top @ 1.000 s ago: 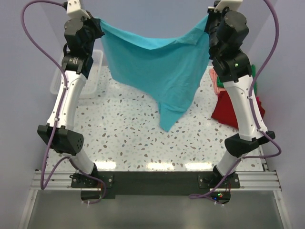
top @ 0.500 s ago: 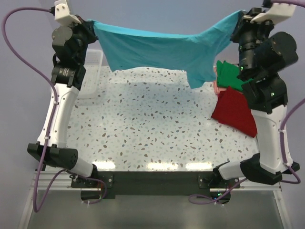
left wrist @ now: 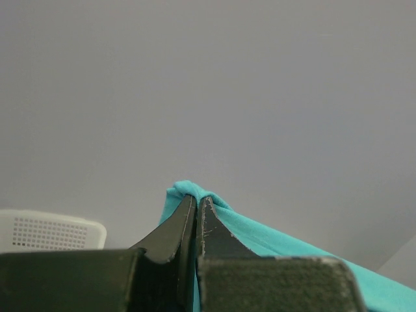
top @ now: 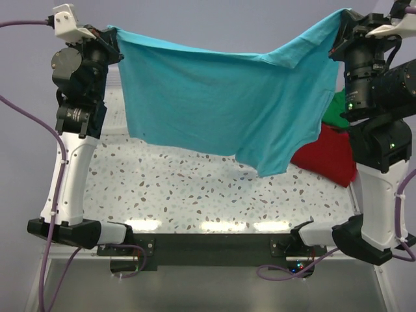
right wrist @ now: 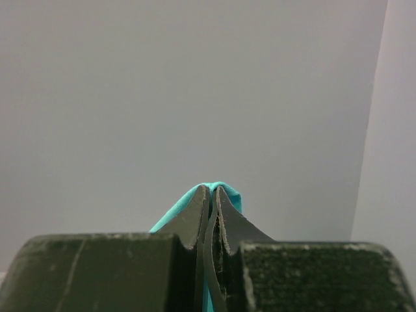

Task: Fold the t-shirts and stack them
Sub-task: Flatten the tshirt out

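Note:
A turquoise t-shirt (top: 221, 104) hangs spread wide in the air above the table, held by two corners. My left gripper (top: 112, 34) is shut on its left corner, and the cloth (left wrist: 185, 192) bulges over the closed tips of that gripper (left wrist: 199, 200). My right gripper (top: 339, 26) is shut on the right corner, with a turquoise fold (right wrist: 224, 190) pinched at its tips (right wrist: 213, 188). The shirt's lower hem droops lowest at the right middle. A red t-shirt (top: 328, 156) and a green one (top: 335, 110) lie at the table's right edge, partly hidden behind the right arm.
The speckled table (top: 195, 188) shows below the hanging shirt. A white lattice basket (left wrist: 45, 231) sits at the far left, mostly hidden in the top view. Both arms stand raised high at the table's sides. Grey walls close in behind.
Both grippers have moved outward and nearer the camera, drawing the turquoise shirt from a sagging bunch into a wide flat sheet. It now covers much of the far table and the pile at the right.

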